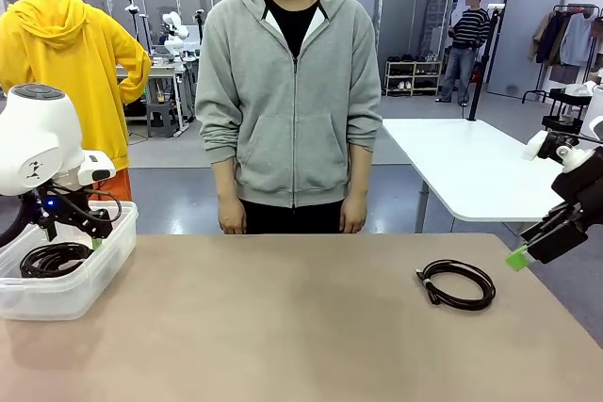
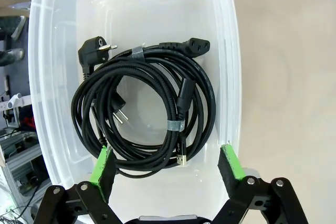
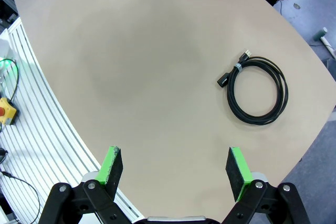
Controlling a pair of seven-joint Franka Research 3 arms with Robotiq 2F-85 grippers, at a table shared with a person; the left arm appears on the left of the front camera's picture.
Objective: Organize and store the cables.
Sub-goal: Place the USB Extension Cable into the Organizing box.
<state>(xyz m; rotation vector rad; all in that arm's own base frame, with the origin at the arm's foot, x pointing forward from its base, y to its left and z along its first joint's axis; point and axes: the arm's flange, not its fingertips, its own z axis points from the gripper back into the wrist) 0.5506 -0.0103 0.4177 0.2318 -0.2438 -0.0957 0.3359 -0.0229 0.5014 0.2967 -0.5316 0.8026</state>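
A person in a grey hooded jacket (image 1: 292, 91) stands at the far side of the bench (image 1: 283, 327), hands down near its edge, not touching anything on it. Nothing lies between the right end effector (image 3: 176, 169) and the single coiled cable (image 3: 256, 90) on the bench; this end effector is wide apart and holds nothing, and it hangs near the bench's right edge. The cable on the bench (image 1: 457, 283) is a thin black cord in a round coil, bound with a small band near its two plug ends. At the bench's left end stands a clear plastic box (image 1: 66, 294). Inside it lie the other cables (image 2: 147, 108), thicker black cords wound together in a coil, with power plugs and grey bands. The left end effector (image 2: 167, 162) hangs over the box, wide apart and empty.
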